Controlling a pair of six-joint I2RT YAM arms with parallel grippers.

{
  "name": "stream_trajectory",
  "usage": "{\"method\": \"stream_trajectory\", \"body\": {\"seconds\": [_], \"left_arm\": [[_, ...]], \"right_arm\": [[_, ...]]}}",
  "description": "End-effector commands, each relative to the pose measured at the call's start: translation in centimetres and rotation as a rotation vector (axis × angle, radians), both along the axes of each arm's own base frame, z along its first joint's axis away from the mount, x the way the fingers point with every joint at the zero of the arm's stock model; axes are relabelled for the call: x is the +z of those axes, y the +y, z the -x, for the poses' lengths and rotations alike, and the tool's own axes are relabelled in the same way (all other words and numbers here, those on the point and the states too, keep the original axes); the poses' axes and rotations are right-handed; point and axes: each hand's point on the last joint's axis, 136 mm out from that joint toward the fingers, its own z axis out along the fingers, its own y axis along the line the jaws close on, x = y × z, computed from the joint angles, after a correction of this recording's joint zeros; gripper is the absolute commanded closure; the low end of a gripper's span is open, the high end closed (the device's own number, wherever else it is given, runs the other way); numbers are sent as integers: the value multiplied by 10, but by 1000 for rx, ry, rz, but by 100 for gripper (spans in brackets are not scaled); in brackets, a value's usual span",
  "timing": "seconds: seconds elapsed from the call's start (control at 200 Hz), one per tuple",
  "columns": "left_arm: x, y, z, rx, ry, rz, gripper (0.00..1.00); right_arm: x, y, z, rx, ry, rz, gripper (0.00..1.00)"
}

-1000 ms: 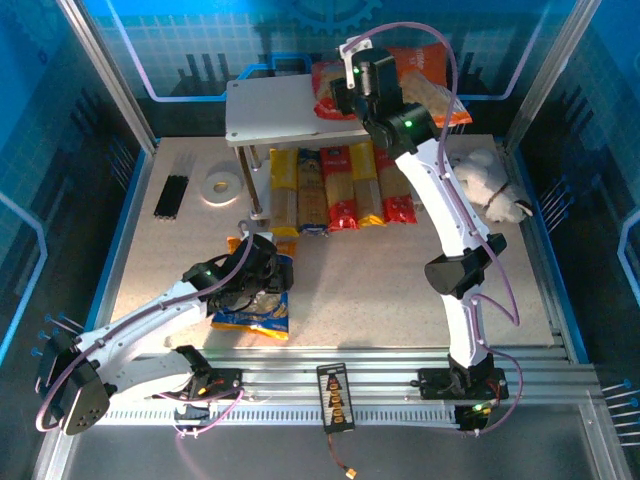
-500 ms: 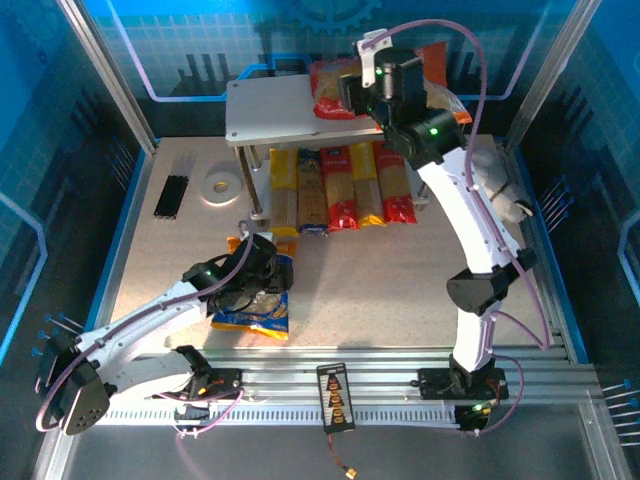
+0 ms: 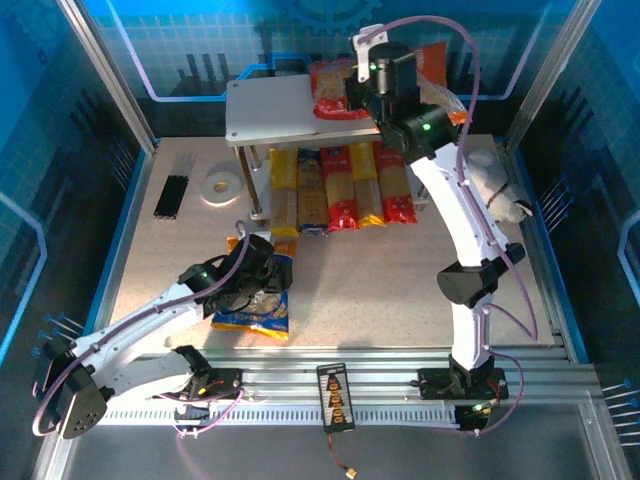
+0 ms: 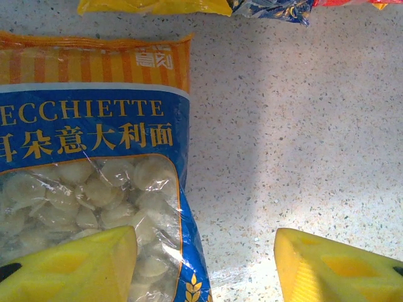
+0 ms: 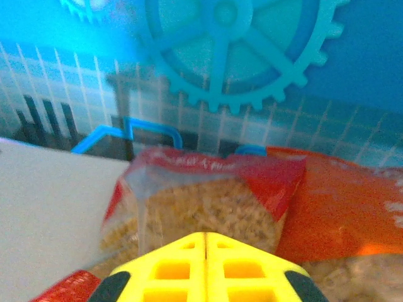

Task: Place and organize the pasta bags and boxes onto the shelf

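- Toward the table's [image 3: 370,270] near-left corner, the blue-yellow bag [image 4: 94,145] lay flat on the surface, window up.
- The left gripper [image 4: 204,251] hung just above it, fingers spread. One finger was over the bag's window and the other over bare table beside the bag's edge. It pinched nothing.
- Farther back, five pasta boxes [image 3: 340,185] lay side by side beneath the top board of the shelf [image 3: 270,110].
- Near the middle of that board sat the red bag [image 5: 208,195], with the orange bag [image 5: 340,195] touching its right side.
- The right gripper [image 5: 206,242] hovered just above the red bag, fingers pressed together, empty.
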Motion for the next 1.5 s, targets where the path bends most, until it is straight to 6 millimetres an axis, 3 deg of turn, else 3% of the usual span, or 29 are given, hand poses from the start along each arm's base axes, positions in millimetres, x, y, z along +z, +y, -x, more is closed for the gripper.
{"method": "stream_trajectory", "body": {"seconds": [0.0,0.16,0.355,0.54,0.63,0.715,0.916,1.126,1.301,1.426,1.496], "left_arm": [[2,6,3,5,-4,-20,39],[2,7,3,9,-5,-21,39],[0,7,4,10,-4,-21,39],[-1,7,4,8,-1,-20,39],[-1,7,4,8,0,-19,39],[-2,7,4,10,1,-21,39],[-5,8,5,18,8,-18,39],[-4,9,5,19,4,-21,39],[3,6,1,12,-9,-22,39],[10,3,-3,10,-28,-11,39],[14,1,-5,5,-34,-5,39]], "right_arm": [[-14,-14,-8,-60,34,64,93],[-43,-24,-9,-107,109,146,96],[-65,-32,9,-98,174,156,96],[-89,-40,29,-89,215,134,87],[-91,-42,34,-81,217,126,71],[-86,-37,36,-50,221,103,66],[-52,-16,49,77,177,-17,64],[-27,3,83,179,94,-30,45],[-28,6,77,160,115,20,53],[-35,14,70,169,140,42,80],[-39,21,65,177,158,51,90]]}}
